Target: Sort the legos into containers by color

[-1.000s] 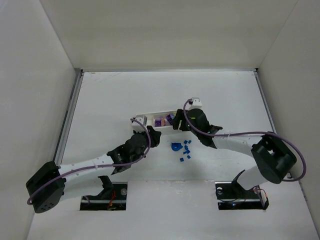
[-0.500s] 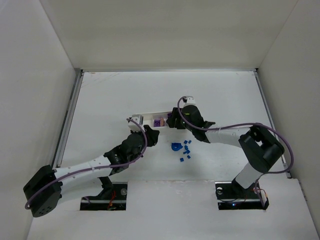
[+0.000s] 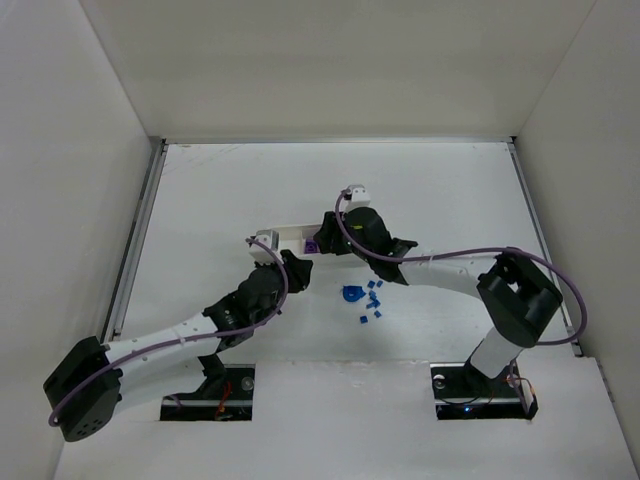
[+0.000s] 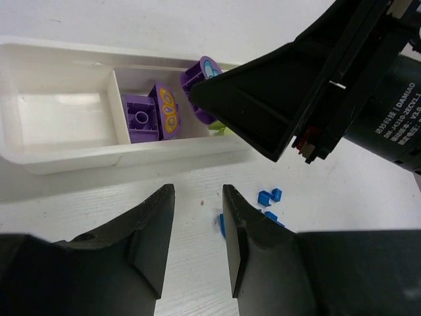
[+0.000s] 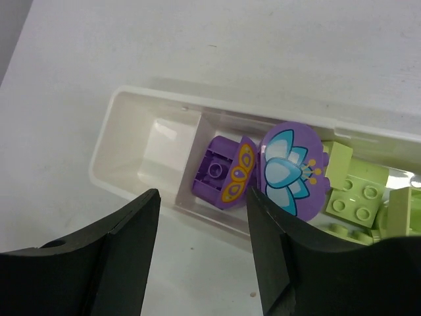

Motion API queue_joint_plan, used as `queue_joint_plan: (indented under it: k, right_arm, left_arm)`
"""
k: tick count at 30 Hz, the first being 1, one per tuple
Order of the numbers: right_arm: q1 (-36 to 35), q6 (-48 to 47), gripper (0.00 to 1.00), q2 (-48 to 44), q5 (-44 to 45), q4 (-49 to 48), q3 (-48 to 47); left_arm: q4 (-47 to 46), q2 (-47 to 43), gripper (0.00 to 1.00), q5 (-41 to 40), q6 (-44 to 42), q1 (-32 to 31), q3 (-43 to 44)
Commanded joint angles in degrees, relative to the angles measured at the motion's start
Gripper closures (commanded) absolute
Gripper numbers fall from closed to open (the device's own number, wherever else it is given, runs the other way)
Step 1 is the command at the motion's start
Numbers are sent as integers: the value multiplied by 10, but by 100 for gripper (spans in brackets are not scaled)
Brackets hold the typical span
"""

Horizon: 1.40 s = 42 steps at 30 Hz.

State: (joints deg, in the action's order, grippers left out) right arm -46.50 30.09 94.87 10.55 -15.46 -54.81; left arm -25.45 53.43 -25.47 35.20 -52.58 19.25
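— What's nearest you?

— The blue legos (image 3: 368,300), scattered loose on the table (image 3: 220,200), off to the right of your left gripper (image 4: 197,197).

— And that claw?

— Its jaws stand a little apart with nothing between them, over the table just short of the tray (image 4: 66,158).

— Farther out?

— Purple legos (image 5: 214,171) sit in the tray's middle compartment, and lime-yellow legos (image 5: 355,191) in the compartment beside it. Your right gripper (image 5: 202,197) hovers above the purple ones, its jaws spread wide and holding nothing.
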Motion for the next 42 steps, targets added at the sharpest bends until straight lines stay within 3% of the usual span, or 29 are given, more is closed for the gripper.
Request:
queue_joint_plan:
  k: [1,6,12,16,25,33,42]
  right_arm:
    - [-1,-16,39,-8,14,4,-7]
    - [32,-8,39,-56,49,-3,37]
    - [59,8,21,-4,-32,-1,23]
    - [59,14,18,9,-56,-19,17]
    - [47,11,32,22,-86,-34,-6]
    - [1,-18,35,38,-33,-1,-30]
    - [3,-13,32,-104,3,-7,50]
  left_arm:
    - [-15,-26,68,0,7,6,-8]
    - [-10,-29,67,4,5,9,-5]
    - [-18,-12,67,12,3,9,1]
    - [-19,-18,67,12,6,10,-2]
    - [-17,-25,67,12,7,11,-8]
    - [-19,-38,67,6,11,9,-24]
    - [-19,4,66,-2,0,-27,-4]
